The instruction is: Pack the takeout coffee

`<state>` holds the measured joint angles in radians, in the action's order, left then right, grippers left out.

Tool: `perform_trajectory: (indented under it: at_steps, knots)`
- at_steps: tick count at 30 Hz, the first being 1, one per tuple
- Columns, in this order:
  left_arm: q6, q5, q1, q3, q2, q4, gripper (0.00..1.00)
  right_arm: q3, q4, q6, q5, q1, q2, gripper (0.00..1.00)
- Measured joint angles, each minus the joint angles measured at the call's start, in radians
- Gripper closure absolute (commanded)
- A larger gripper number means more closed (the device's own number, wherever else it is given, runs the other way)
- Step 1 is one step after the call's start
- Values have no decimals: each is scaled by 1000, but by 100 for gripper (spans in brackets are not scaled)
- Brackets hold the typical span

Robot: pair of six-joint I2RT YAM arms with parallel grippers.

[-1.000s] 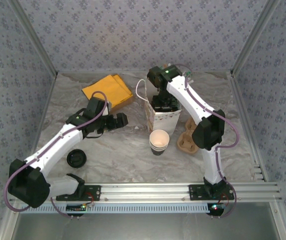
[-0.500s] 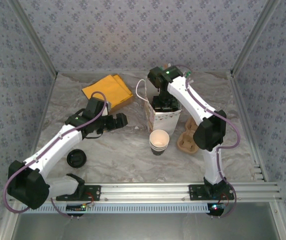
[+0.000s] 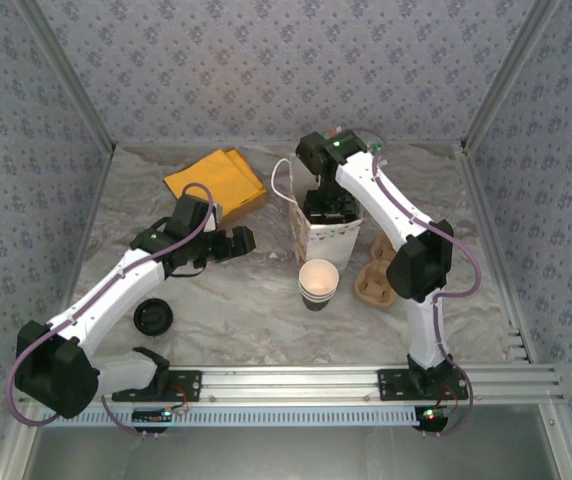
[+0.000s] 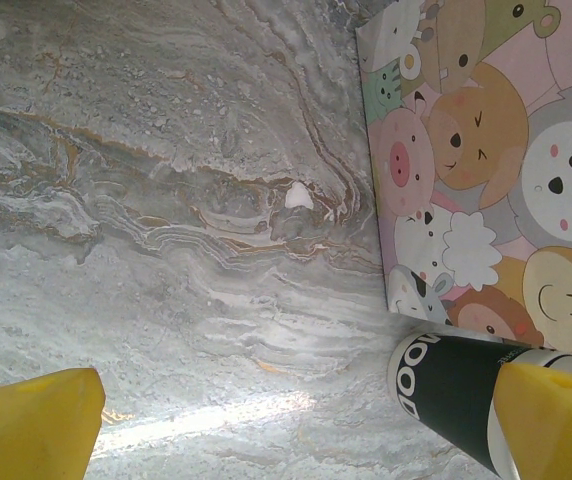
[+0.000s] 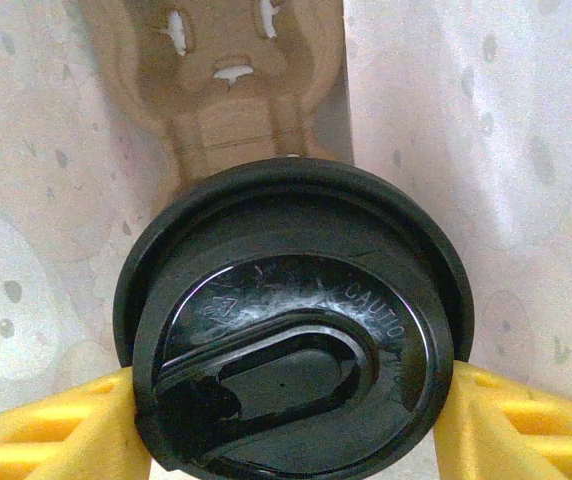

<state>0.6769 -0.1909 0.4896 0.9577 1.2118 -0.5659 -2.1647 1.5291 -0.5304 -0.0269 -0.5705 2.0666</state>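
A stack of open paper cups with a cream inside and a dark base stands on the table in front of a paper bag [image 3: 328,238]. Its dark base [image 4: 453,392] shows next to the cartoon-printed bag [image 4: 486,180] in the left wrist view. My left gripper [image 3: 238,243] [image 4: 286,430] hovers open over the table left of that stack, with nothing between its fingers. My right gripper [image 5: 286,420] reaches down into the bag, shut on a cup with a black lid [image 5: 291,350]. Below it, a brown cardboard carrier [image 5: 221,95] lies at the bag's bottom.
A loose black lid [image 3: 153,317] lies on the table near the left arm. Another brown cardboard carrier [image 3: 376,278] sits to the right of the bag. Yellow paper [image 3: 216,182] lies at the back left. Patterned walls close in the table.
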Motion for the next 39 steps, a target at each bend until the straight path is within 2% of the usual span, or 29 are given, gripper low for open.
perform_trajectory:
  at_steps: [39]
  knots:
    - [-7, -4, 0, 0, -32, 0, 0, 0, -3, 0, 0, 1, 0, 33]
